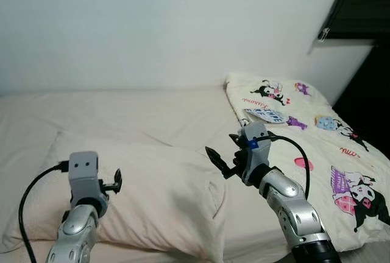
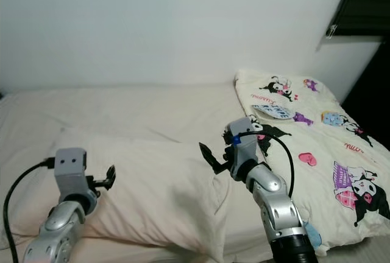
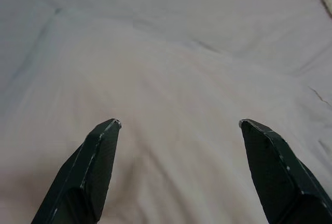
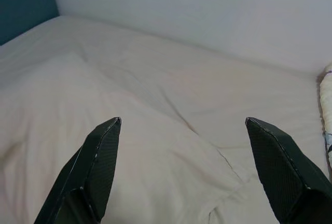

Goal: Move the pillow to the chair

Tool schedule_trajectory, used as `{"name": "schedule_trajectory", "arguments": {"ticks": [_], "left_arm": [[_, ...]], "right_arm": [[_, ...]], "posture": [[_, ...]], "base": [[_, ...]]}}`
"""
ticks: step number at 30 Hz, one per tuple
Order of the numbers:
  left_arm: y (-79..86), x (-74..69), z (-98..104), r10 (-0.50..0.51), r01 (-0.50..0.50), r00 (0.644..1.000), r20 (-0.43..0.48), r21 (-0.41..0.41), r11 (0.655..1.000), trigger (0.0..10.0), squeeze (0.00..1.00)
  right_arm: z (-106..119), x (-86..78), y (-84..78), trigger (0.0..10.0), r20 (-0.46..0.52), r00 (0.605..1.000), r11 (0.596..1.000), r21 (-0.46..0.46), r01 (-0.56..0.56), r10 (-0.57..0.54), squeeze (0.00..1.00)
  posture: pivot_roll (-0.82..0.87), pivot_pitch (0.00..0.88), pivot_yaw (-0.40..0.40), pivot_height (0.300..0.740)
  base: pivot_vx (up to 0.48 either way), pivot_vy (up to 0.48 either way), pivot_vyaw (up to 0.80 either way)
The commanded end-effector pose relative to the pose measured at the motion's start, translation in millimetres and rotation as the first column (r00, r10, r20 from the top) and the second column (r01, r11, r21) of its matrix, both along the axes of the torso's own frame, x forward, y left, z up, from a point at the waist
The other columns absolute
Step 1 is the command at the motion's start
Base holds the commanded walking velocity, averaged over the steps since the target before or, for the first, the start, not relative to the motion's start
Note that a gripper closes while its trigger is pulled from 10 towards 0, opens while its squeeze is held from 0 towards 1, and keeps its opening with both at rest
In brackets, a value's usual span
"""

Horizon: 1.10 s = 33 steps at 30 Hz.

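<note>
A large cream pillow (image 1: pixel 152 190) lies flat on the bed, near its front edge. My left gripper (image 1: pixel 114 182) hovers over the pillow's left half, open, with nothing between its fingers (image 3: pixel 93 167). My right gripper (image 1: pixel 220 161) hangs just above the pillow's right edge, also open and empty; its fingers (image 4: pixel 98 156) point out over the pillow (image 4: pixel 78 146) toward the wall. In the left wrist view the pillow's (image 3: pixel 171 130) surface lies close below the fingertips.
The bed (image 1: pixel 122 111) has a cream sheet and runs back to a white wall (image 1: pixel 170 25). A cartoon-print blanket (image 1: pixel 311 135) covers the bed's right side. A dark window (image 1: pixel 359 1) is at the upper right.
</note>
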<state>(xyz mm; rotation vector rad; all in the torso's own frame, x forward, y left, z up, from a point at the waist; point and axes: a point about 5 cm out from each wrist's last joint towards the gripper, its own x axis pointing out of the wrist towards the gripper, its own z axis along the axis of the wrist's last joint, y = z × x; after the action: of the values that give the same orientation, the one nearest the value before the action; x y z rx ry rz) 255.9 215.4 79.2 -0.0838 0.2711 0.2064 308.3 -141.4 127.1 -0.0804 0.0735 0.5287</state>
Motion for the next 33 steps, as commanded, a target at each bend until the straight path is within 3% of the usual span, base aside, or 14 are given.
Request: {"name": "schedule_trajectory", "arguments": {"ticks": [1, 9, 12, 13, 15, 16, 20, 23, 24, 25, 26, 27, 28, 33], "left_arm": [[0.0, -0.2, -5, -0.004, 0.003, 0.999, -0.032, -0.026, 1.0, 10.0, 0.0], [2.3, -2.3, -14, 0.016, -0.032, 0.998, -0.065, -0.253, 0.967, 10.0, 0.0], [3.7, -3.3, -19, 0.024, -0.052, 0.997, -0.079, -0.372, 0.927, 10.0, 0.0], [4.8, -4.1, -20, 0.035, -0.065, 0.996, -0.079, -0.417, 0.907, 10.0, 0.65], [5.5, -4.7, -21, 0.043, -0.073, 0.996, -0.079, -0.445, 0.893, 10.0, 0.65], [6.3, -5.3, -21, 0.056, -0.087, 0.995, -0.08, -0.475, 0.875, 10.0, 1.0], [10.3, -5.9, -23, 0.116, -0.15, 0.989, -0.096, -0.548, 0.823, 10.0, 1.0], [15.9, -5.3, -26, 0.182, -0.22, 0.975, -0.126, -0.625, 0.749, 10.0, 0.99], [17.1, -5.4, -28, 0.194, -0.237, 0.971, -0.138, -0.64, 0.731, 10.0, 0.61], [17.6, -5.6, -28, 0.2, -0.246, 0.969, -0.145, -0.648, 0.721, 10.0, 0.61], [17.8, -5.4, -28, 0.205, -0.25, 0.968, -0.147, -0.656, 0.712, 10.0, 0.49], [17.6, -5.4, -28, 0.208, -0.252, 0.967, -0.147, -0.669, 0.699, 10.0, 0.07], [17.4, -5.3, -28, 0.21, -0.255, 0.966, -0.149, -0.678, 0.69, 10.0, 0.0], [17.1, -4.1, -27, 0.23, -0.288, 0.957, -0.178, -0.7, 0.654, 10.0, 0.0]], "right_arm": [[-2, 0.2, -5.2, 10.0, -0.021, 1.0, 1.0, 0.003, 0.014, -0.014, 0.0], [-1, 2.4, -6.4, 10.0, -0.031, 0.999, 1.0, -0.001, 0.02, -0.021, 0.0], [-1, 2.7, -6.5, 10.0, -0.034, 0.999, 1.0, -0.001, 0.022, -0.022, 0.0], [-1, 2.6, -6.7, 10.0, -0.034, 0.999, 1.0, -0.001, 0.022, -0.022, 0.0], [-1, 2.6, -6.7, 10.0, -0.035, 0.999, 1.0, -0.001, 0.023, -0.023, 0.0], [-1, 2.4, -6.8, 10.0, -0.035, 0.999, 1.0, -0.002, 0.023, -0.023, 0.0], [-1, 2.1, -6.9, 10.0, -0.038, 0.999, 1.0, -0.001, 0.023, -0.023, 0.0], [-1, 2.0, -6.8, 10.0, -0.038, 0.999, 1.0, 0.0, 0.024, -0.024, 0.0], [-1, 2.0, -6.9, 10.0, -0.038, 0.999, 1.0, 0.0, 0.025, -0.025, 0.0], [-1, 2.0, -6.9, 10.0, -0.037, 0.999, 1.0, 0.0, 0.026, -0.026, 0.0], [-1, 2.0, -7.0, 10.0, -0.037, 0.999, 1.0, 0.001, 0.026, -0.026, 0.0], [-1, 1.8, -7.0, 10.0, -0.037, 0.999, 1.0, 0.002, 0.026, -0.026, 0.0], [-1, 1.7, -6.9, 10.0, -0.038, 0.999, 1.0, 0.002, 0.027, -0.027, 0.0], [-1, 0.8, -7.0, 10.0, -0.038, 0.999, 1.0, 0.005, 0.03, -0.03, 0.0]], "posture": [[-0.05, 0.0, -0.087, 0.671], [-0.05, 0.0, -0.09, 0.641], [-0.05, 0.0, -0.09, 0.626], [-0.05, 0.0, -0.088, 0.621], [-0.05, 0.0, -0.088, 0.616], [-0.05, 0.0, -0.088, 0.611], [-0.05, 0.0, -0.087, 0.596], [-0.05, 0.0, -0.087, 0.581], [-0.05, 0.0, -0.087, 0.576], [-0.05, 0.0, -0.087, 0.571], [-0.05, 0.0, -0.087, 0.566], [-0.05, 0.0, -0.085, 0.561], [-0.05, 0.0, -0.085, 0.556], [-0.06, 0.0, -0.079, 0.531]], "base": [[0.0, 0.0, 0.0], [0.0, 0.0, 0.0], [0.0, 0.0, 0.0], [0.0, 0.0, 0.0], [0.0, 0.0, 0.0], [0.0, 0.0, 0.0], [0.0, 0.0, 0.0], [0.0, 0.0, 0.0], [0.0, 0.0, 0.0], [0.0, 0.0, 0.0], [0.0, 0.0, 0.0], [0.0, 0.0, 0.0], [0.0, 0.0, 0.0], [0.0, 0.0, 0.0]]}}
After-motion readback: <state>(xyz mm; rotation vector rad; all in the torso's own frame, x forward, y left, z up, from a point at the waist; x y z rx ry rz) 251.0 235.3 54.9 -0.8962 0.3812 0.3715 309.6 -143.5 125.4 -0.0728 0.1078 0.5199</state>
